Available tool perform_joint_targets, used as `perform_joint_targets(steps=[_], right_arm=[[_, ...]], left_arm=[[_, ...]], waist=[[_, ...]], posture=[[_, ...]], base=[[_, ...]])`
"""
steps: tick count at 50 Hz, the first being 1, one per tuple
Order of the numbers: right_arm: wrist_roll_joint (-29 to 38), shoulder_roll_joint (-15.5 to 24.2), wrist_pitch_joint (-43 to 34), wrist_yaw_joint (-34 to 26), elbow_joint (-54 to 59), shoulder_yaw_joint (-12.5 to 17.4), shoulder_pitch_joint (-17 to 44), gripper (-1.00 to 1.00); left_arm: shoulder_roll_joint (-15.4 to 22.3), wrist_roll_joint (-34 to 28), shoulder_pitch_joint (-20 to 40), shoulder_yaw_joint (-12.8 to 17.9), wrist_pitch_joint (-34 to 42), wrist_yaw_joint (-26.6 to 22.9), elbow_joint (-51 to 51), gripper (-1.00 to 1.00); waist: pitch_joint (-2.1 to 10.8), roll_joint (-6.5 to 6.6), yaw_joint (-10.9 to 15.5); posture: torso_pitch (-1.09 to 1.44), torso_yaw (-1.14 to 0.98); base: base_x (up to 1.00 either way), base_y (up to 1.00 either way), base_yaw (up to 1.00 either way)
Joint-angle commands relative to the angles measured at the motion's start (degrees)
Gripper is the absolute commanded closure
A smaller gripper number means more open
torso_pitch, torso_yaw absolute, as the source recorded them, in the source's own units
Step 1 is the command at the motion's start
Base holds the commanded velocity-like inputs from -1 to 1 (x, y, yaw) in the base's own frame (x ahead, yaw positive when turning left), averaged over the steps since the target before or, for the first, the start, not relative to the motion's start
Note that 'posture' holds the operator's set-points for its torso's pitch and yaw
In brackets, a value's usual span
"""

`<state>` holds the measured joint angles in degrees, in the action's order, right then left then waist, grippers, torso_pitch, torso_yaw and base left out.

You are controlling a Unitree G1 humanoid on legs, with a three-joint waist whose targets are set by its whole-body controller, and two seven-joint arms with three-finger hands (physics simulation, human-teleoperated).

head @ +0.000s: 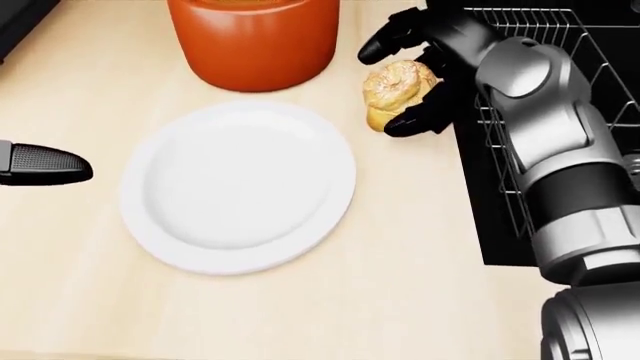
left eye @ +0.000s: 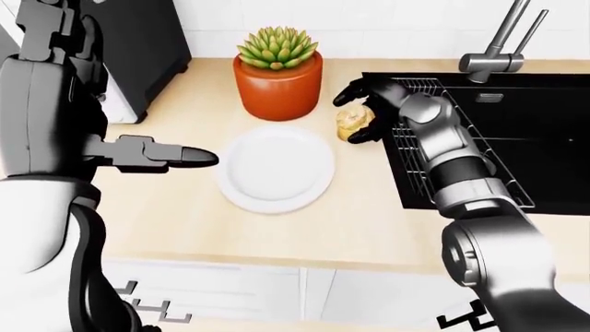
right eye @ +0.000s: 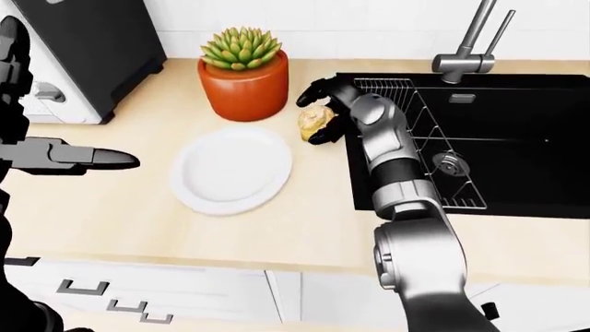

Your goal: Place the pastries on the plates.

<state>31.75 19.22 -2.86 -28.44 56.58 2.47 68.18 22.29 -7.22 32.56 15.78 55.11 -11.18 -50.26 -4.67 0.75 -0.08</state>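
Left-eye view: the right hand (left eye: 362, 111) cups the pastry (left eye: 353, 121), fingers curled round it, on the table (left eye: 277, 235) between pot (left eye: 277, 86) and sink (left eye: 517, 138). The left hand (left eye: 152, 153) hovers beside the plate (left eye: 274, 168), holding nothing.

Head view: several fingers arc over the pastry, the thumb presses below; the grasp looks nearly closed.

Right-eye view: the plate lies near, down-left. Judged step: grasping; next, lift and carry it there.

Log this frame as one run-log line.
right robot hand: fingers around pastry, grip unclear | pastry: on counter | plate: empty | left robot hand: hovers beside plate
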Motion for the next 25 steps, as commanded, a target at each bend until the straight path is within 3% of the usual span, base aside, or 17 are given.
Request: perform_joint_targets(steps=[1, 4, 5, 10, 14, 25], right_arm=[[-0.1, 0.7, 1.3, 0.7, -2.2, 0.4, 2.1, 0.00], [-0.2, 0.8, 1.8, 1.1, -2.4, 0.6, 2.5, 0.18], [-0.4, 0.8, 1.9, 1.3, -2.6, 0.7, 2.7, 0.36], [-0.7, 1.0, 1.7, 1.1, -3.9, 0.9, 2.8, 0.62], [-1.0, 1.2, 1.3, 1.1, -4.9, 1.0, 3.1, 1.00], [-1.2, 0.0, -1.2, -3.0, -13.5, 0.4, 3.5, 1.00]], left_arm=[[0.7, -0.3, 1.1, 0.5, -1.4, 0.4, -1.0, -1.00], [0.9, -0.2, 1.1, 0.7, -1.1, 0.3, -1.3, -1.00], [0.9, -0.2, 1.0, 0.7, -1.1, 0.3, -1.4, -1.00], [1.0, -0.1, 1.1, 0.7, -0.9, 0.3, -1.4, -1.00], [1.3, 0.0, 2.0, 0.6, -0.5, 0.3, -1.1, -1.00], [1.3, -0.2, 2.8, 0.0, -0.6, 0.5, -0.3, -1.00]], waist=[[1.57, 0.09, 0.0], [1.58, 0.09, 0.0], [1.59, 0.09, 0.0], [1.52, 0.10, 0.0], [1.48, 0.11, 0.0], [1.32, 0.20, -0.1]], posture=[[0.06, 0.00], [0.06, 0.00], [0.06, 0.00], [0.06, 0.00], [0.06, 0.00], [0.06, 0.00]], base=[[0.00, 0.00, 0.00], [0.00, 0.00, 0.00], [0.00, 0.00, 0.00], [0.00, 0.00, 0.00], [0.00, 0.00, 0.00], [0.00, 0.00, 0.00]])
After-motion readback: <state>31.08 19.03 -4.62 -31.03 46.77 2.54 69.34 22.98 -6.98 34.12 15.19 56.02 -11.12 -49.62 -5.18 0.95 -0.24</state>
